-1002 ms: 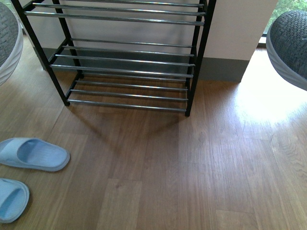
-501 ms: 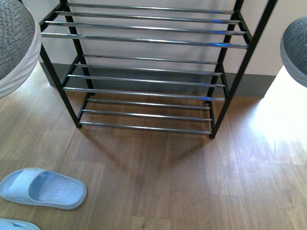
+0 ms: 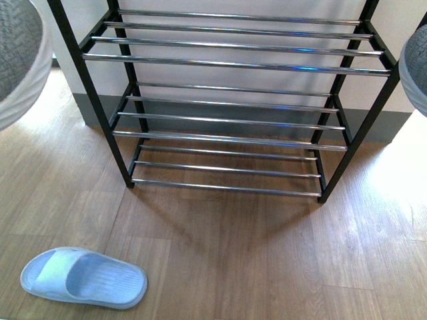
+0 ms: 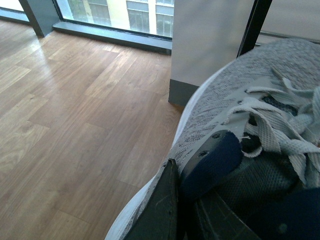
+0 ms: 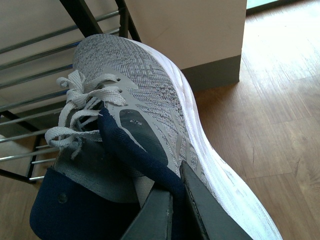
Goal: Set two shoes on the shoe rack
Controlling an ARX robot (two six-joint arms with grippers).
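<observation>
The black shoe rack (image 3: 233,64) with chrome bars stands ahead against the wall, centred in the front view. My left gripper (image 4: 177,212) is shut on the navy collar of a grey sneaker (image 4: 235,115); its toe shows at the front view's left edge (image 3: 17,53), held in the air. My right gripper (image 5: 175,210) is shut on the collar of the other grey sneaker (image 5: 135,80); its toe shows at the right edge (image 3: 417,63). One pale blue slide (image 3: 83,277) lies on the floor at lower left. The rack's tiers in view hold nothing.
Wooden floor (image 3: 267,260) spreads in front of the rack. A white wall with grey skirting (image 3: 373,123) is behind it. A window with a dark frame (image 4: 110,20) shows in the left wrist view. A rack post (image 5: 82,17) stands close behind the right sneaker.
The view has shifted forward and left: the rack now sits centred and closer. One blue slide has left the view. Both sneakers stay held at the frame edges.
</observation>
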